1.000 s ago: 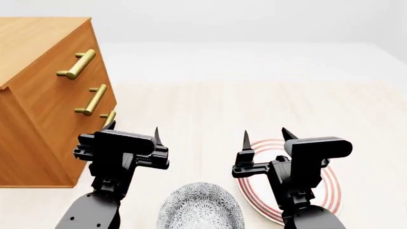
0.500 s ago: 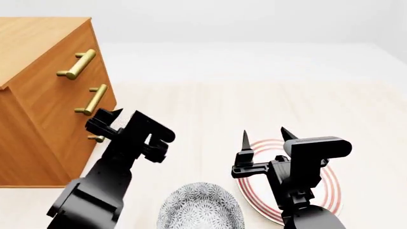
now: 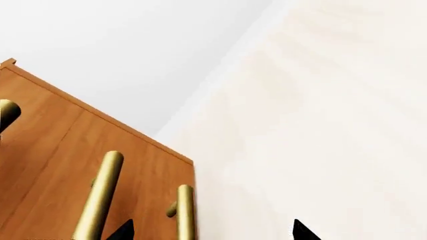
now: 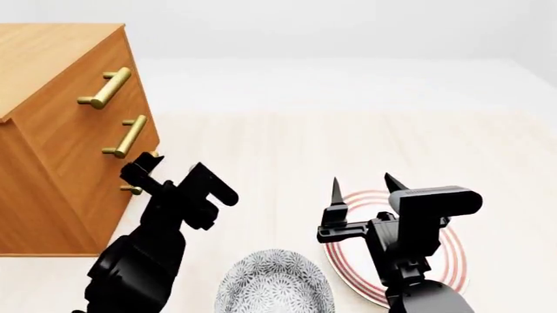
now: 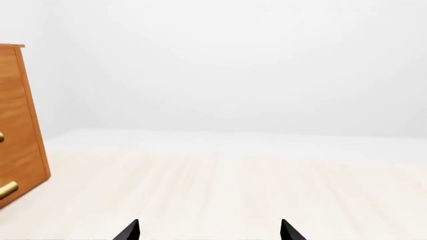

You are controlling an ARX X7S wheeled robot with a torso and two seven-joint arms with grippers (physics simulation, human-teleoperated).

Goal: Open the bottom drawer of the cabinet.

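The cabinet [image 4: 52, 163] stands at the left, an orange-brown chest with three brass bar handles. The bottom drawer [image 4: 109, 205] is shut; its handle [image 4: 152, 155] is mostly hidden behind my left gripper [image 4: 161, 173]. In the left wrist view this handle [image 3: 185, 212] lies between the open fingertips [image 3: 123, 231], nearer to one of them, and nothing is gripped. My right gripper [image 4: 364, 184] is open and empty above the plate, far from the cabinet. In the right wrist view it [image 5: 209, 231] faces bare floor, with the cabinet [image 5: 23, 115] at the edge.
A grey patterned bowl [image 4: 274, 283] sits on the floor between my arms. A white plate with red rings [image 4: 452, 254] lies under my right arm. The pale wood floor [image 4: 348, 137] stretches ahead to a white wall.
My left arm has swung towards the cabinet and turned its wrist, so the open gripper now sits at the bottom drawer's handle. The right arm has not moved.
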